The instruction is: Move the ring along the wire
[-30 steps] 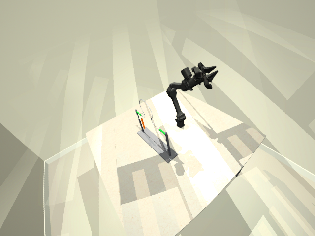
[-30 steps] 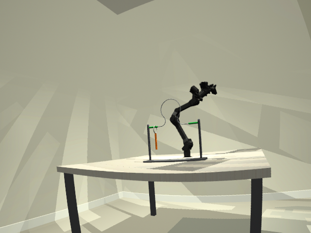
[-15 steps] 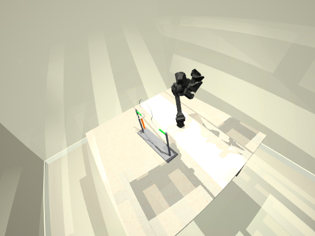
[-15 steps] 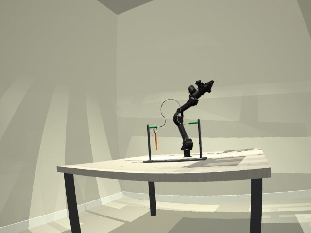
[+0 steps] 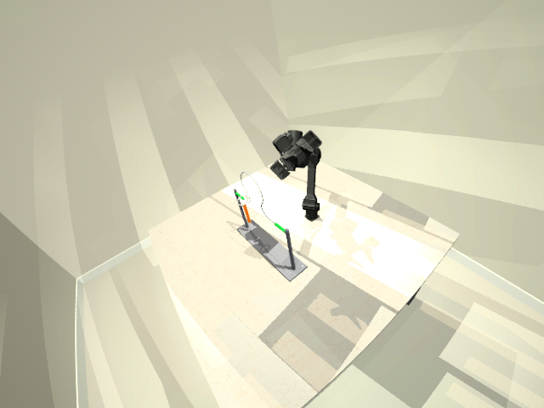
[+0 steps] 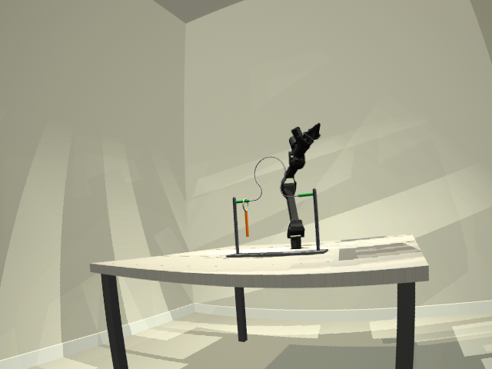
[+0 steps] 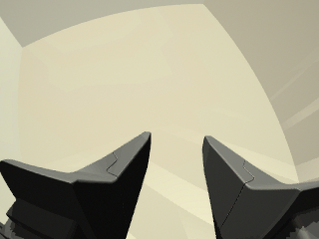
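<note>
Pale beige walls streaked with light surround a curved table [image 6: 258,270] on dark legs, and on it we have a grey base plate [image 5: 272,252] carrying two posts. The ring [image 6: 246,206] hangs on the green part of the wire beside the left post [image 6: 235,226] as the exterior view shows it, with the handle [image 6: 247,223] dangling straight down from it, its long axis vertical. The thin grey wire [image 6: 266,171] loops high between the posts before dropping to the green part by the other post [image 6: 316,218]. Our gripper [image 6: 314,131] is raised well above all of this, tilted upward and away from the wire; in the wrist view its fingers frame only bare wall. The jaws are partly closed with a clear gap between them and nothing in it, so we are holding nothing. The relation that matters for the coming move: the handle lies well below the gripper and off to the far side of the grey loop from it, so we judge that we must turn the wrist down and swing round or over that loop without brushing it. Since the handle is upright, we would best come at it level from the side, jaws straddling the orange shaft below the ring. They will likely need widening first.
</note>
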Controlling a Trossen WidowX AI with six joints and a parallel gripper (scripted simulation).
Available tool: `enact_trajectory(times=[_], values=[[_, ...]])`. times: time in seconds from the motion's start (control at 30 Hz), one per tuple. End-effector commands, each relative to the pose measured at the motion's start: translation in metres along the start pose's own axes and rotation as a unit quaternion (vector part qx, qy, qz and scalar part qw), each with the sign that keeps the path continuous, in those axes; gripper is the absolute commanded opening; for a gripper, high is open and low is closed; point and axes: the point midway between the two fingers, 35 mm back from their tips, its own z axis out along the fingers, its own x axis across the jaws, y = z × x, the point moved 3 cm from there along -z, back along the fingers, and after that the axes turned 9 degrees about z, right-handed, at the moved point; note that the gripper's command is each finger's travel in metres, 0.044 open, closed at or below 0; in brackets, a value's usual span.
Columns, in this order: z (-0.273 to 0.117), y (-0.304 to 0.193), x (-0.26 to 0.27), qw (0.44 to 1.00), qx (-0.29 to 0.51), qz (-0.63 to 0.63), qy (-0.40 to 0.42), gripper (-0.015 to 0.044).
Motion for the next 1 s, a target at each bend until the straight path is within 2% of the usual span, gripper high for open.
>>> enact_trajectory(times=[0.0,0.5,0.97], values=[[-0.009,0.023,-0.024,0.997,-0.038,-0.040,-0.045,0.0160],[-0.084,0.123,-0.095,0.937,-0.177,-0.197,-0.226,0.0160],[-0.205,0.191,-0.148,0.822,-0.229,-0.298,-0.428,0.0160]])
